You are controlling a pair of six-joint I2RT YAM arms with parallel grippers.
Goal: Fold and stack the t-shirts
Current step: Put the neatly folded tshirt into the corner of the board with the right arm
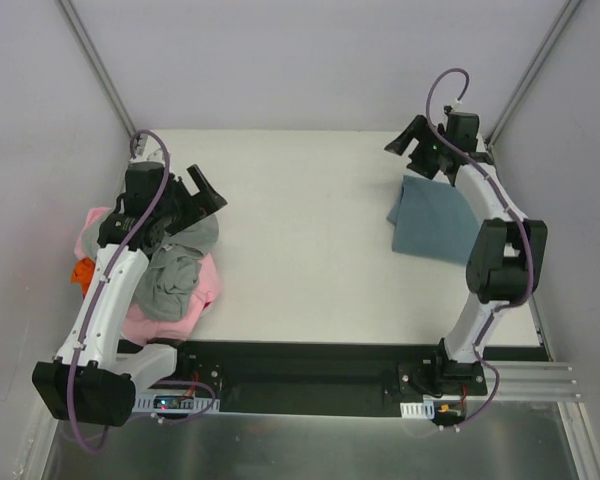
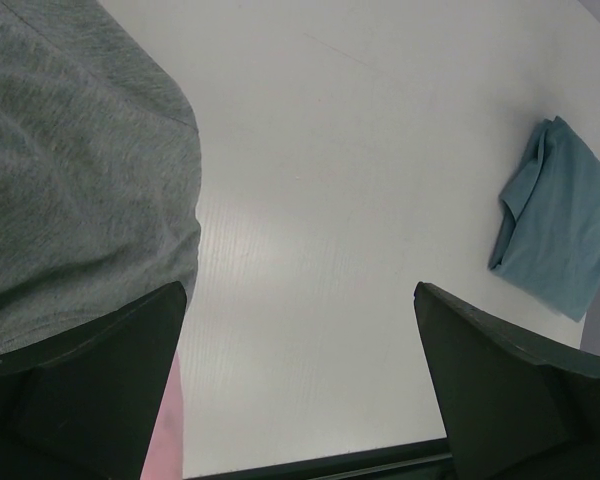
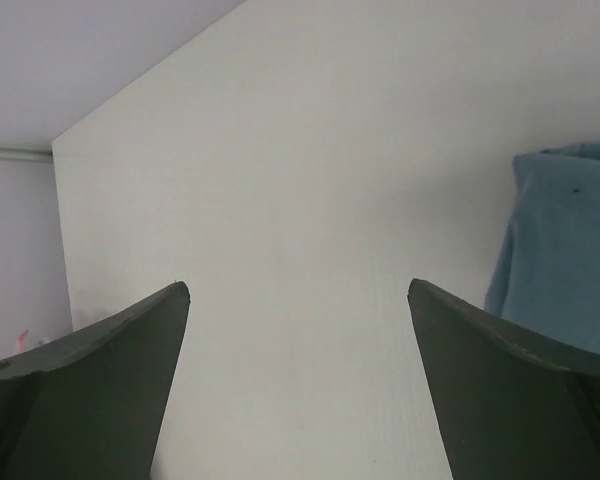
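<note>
- A dusty slate-blue cloth t-shirt (image 1: 435,222) is laid folded at the far right of the white counter (image 1: 300,240) — apparently set there as the base of the stack.
- The unfolded shirts are heaped at the left edge: a crumpled light grey t-shirt (image 1: 180,268) is draped over a pink t-shirt (image 1: 145,322), and an orange t-shirt (image 1: 83,272) is tucked at the heap's left side.
- The left gripper (image 1: 207,190) is held spread and empty just beyond the grey shirt — placed, it is judged, for the next pick.
- The right gripper (image 1: 418,150) is likewise spread and empty, by the blue shirt's far edge.
</note>
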